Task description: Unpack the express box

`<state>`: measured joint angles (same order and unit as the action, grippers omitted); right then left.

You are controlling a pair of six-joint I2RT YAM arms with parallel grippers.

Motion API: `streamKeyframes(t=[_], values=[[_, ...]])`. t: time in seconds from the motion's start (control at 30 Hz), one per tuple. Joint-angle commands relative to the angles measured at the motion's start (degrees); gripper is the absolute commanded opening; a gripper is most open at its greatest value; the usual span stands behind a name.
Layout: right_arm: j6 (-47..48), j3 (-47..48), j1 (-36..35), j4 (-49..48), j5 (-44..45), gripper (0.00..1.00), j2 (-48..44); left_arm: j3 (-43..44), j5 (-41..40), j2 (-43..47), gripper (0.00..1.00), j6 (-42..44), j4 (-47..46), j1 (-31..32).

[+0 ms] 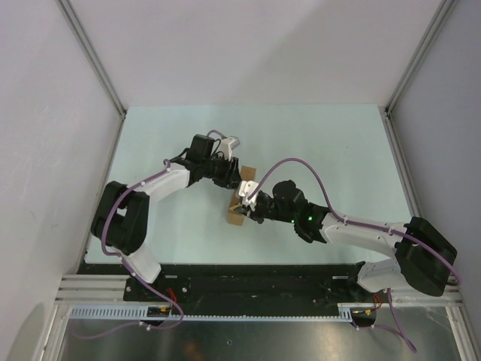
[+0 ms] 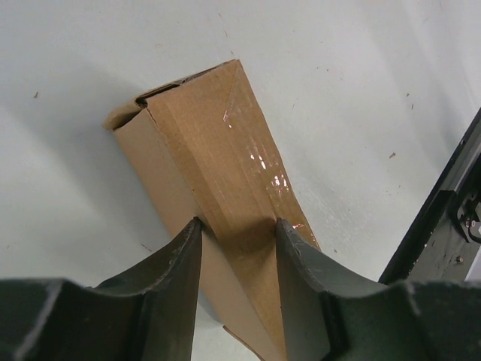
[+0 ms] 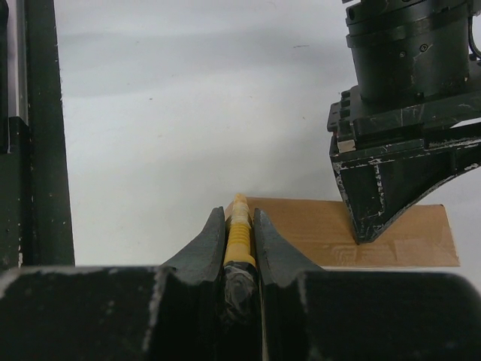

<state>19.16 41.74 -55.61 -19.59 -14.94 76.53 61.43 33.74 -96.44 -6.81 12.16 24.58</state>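
The brown express box [image 1: 235, 216] lies mid-table, one end flap ajar in the left wrist view [image 2: 218, 143]. My left gripper [image 1: 234, 179] comes at it from the left side, and its jaws [image 2: 237, 226] are closed on the box's two sides. My right gripper [image 1: 246, 200] is shut on the slim yellow-and-black utility knife [image 3: 239, 226]. The knife's tip points at the box's near left corner [image 3: 301, 226], and the left gripper's finger [image 3: 391, 180] presses on the box beyond it.
A black rail [image 1: 248, 282] runs along the near table edge and shows in both wrist views [image 2: 443, 226] [image 3: 37, 135]. Metal frame posts [image 1: 94, 56] and grey walls bound the pale table [image 1: 316, 143] on three sides.
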Motion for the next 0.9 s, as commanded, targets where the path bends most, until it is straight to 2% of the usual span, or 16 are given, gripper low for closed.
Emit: streamKeyframes(t=[0.0,0.87], values=[[0.71,0.36,-0.37,-2.90,-0.53,0.00,-2.17,-0.96,-2.36,-3.40,0.41,5.58,6.29,0.38],[2.02,0.36,-0.46,-0.79,-0.53,0.00,-1.21,-0.52,-2.10,-4.19,0.40,6.02,6.65,-0.14]])
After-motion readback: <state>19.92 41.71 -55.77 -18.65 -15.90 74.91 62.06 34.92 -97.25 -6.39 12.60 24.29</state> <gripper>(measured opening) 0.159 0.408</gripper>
